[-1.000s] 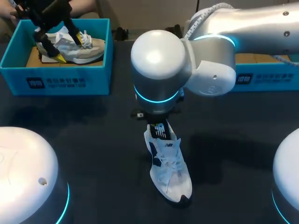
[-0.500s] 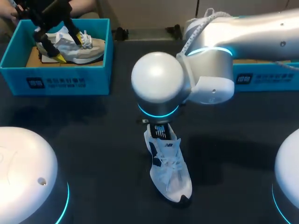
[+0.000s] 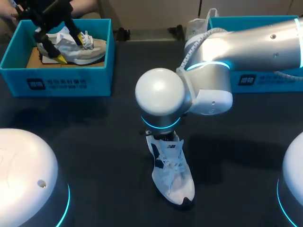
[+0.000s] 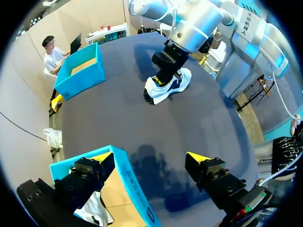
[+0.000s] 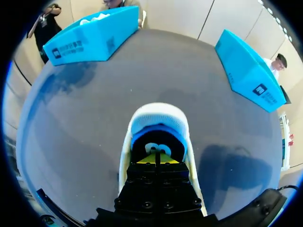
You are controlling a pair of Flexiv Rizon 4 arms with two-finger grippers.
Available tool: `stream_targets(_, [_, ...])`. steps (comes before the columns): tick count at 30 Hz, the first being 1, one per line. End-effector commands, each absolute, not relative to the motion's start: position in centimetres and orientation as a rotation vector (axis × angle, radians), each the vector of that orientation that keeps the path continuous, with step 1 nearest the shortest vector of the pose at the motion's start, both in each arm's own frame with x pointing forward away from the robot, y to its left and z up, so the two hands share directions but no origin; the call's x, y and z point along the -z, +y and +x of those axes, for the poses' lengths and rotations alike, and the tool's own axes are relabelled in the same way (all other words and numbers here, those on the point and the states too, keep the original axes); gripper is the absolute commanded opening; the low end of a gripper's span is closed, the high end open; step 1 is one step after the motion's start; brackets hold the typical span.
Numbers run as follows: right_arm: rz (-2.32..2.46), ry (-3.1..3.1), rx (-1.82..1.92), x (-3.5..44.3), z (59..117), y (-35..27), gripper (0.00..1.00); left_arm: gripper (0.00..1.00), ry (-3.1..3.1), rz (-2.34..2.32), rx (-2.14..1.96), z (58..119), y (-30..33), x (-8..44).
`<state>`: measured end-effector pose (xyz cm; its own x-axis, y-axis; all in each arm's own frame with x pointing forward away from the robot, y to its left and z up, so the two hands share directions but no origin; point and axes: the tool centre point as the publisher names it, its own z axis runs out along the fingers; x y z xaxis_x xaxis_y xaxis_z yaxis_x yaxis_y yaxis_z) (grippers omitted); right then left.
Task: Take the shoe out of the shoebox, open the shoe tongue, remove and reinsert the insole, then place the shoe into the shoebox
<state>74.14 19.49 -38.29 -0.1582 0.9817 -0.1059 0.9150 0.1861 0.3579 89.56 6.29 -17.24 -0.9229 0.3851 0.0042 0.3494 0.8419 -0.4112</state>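
So, head view: shoe [image 3: 171,170] lies on the table [image 3: 94,137], toe toward the robot, right arm [image 3: 246,47] over its heel. Left wrist: left jaws gape empty, well off at the box [image 4: 135,189]. Right wrist: right jaws pinched together, down inside shoe [image 5: 156,116] above insole [image 5: 158,134].

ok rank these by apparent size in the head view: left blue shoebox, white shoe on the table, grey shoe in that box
1. left blue shoebox
2. white shoe and grey shoe: they look about alike, and each is partly hidden, so I won't rank them
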Motion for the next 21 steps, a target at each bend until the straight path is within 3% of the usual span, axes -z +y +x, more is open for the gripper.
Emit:
stream_targets(1, [1.822, 2.185, -0.314, 40.8, 74.7, 19.0, 0.00, 1.00, -2.931, -0.586, -0.626, 89.5, 6.3, 17.2])
stream_targets(17, [1.884, 2.279, -0.142, 42.8, 71.4, 19.0, 0.00, 1.00, -2.931, -0.586, -0.626, 89.5, 6.3, 17.2])
stream_targets(21, [1.860, 2.253, -0.136, 41.3, 70.6, 19.3, 0.00, 1.00, -2.931, -0.586, -0.626, 89.5, 6.3, 17.2])
